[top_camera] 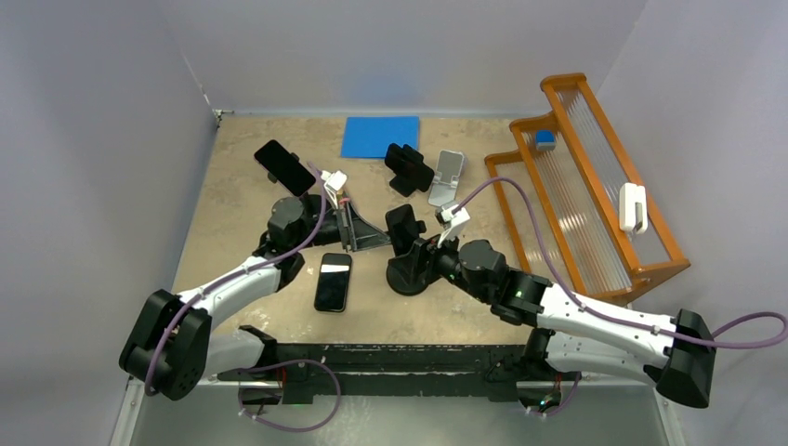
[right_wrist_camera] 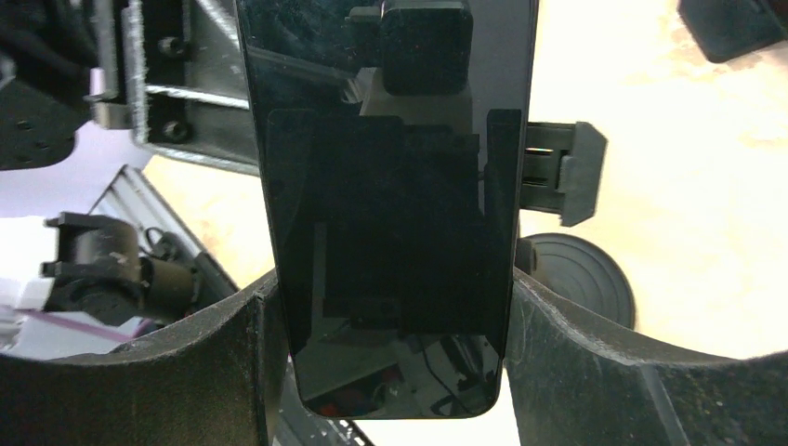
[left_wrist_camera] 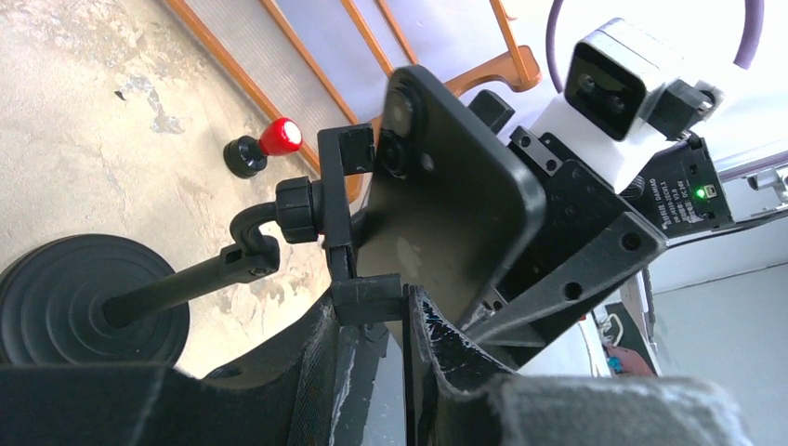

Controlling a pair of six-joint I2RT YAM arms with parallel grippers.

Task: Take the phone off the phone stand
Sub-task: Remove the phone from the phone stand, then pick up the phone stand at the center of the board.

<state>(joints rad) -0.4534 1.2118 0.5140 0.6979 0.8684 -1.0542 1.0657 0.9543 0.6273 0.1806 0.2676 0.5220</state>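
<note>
Top external — clamped phone (top_camera: 401, 228), spare phone (top_camera: 333, 282) nearby

Overhead wide, both wrists close on phone (right_wrist_camera: 390, 214)

The left arm (top_camera: 232, 283) and right arm (top_camera: 604, 325) share white shell links between bulky black joint housings. A purple cable (top_camera: 755, 316) trails along each to a small white boxy wrist camera (top_camera: 335, 180). The right gripper (right_wrist_camera: 390, 362) has rough, dark grey curved fingers (right_wrist_camera: 595, 372); a green light (left_wrist_camera: 699, 192) glows beside its black, screw-studded bracket (left_wrist_camera: 595, 251).
</note>
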